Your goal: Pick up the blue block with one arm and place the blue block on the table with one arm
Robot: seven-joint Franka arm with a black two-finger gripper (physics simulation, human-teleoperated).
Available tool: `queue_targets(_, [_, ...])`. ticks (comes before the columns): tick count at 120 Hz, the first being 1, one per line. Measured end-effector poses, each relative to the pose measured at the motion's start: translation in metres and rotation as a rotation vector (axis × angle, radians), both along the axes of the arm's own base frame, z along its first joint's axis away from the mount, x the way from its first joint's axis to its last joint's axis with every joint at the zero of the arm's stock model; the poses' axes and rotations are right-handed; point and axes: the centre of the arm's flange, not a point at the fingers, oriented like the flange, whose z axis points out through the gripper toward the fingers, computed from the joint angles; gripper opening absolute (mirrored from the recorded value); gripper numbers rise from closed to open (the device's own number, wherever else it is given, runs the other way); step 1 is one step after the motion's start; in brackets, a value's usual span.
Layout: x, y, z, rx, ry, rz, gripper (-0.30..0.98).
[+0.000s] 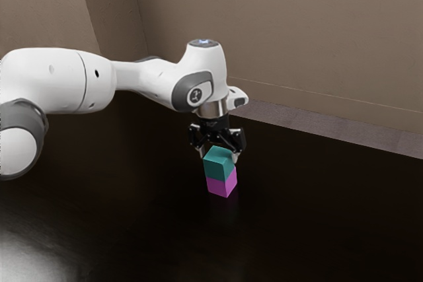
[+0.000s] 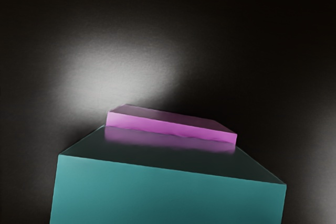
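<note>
Black gripper (image 1: 219,155), how wide or narrow I cannot tell, hangs from a smooth white arm (image 1: 149,76) at the flat-faced teal-blue block (image 1: 217,163), which sits on 1 magenta block (image 1: 221,186) on the glossy dark table (image 1: 317,209), with a matte brownish wall (image 1: 317,44) behind.

The white arm (image 1: 99,81) comes from the exterior view's left; its black gripper (image 1: 219,155) points downward, at the upper part of the teal block (image 1: 217,165); this block is on top of the magenta block (image 1: 219,186), which stands on the dark, shiny table (image 1: 317,209); behind are the brown wall (image 1: 297,31) and greyish floor (image 1: 317,125).
</note>
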Motion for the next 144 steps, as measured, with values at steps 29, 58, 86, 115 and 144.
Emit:
queue_targets(29, [0.0, -0.003, -0.013, 0.007, 0.021, -0.019, 0.69])
queue_targets(58, [0.0, -0.004, -0.015, 0.009, 0.024, -0.038, 0.69])
queue_targets(86, [0.003, 0.009, -0.016, 0.019, 0.024, -0.037, 0.67])
queue_targets(115, [0.002, 0.009, -0.017, 0.019, 0.024, -0.055, 0.58])
queue_targets(144, [0.002, 0.007, -0.014, 0.019, 0.02, -0.077, 0.36])
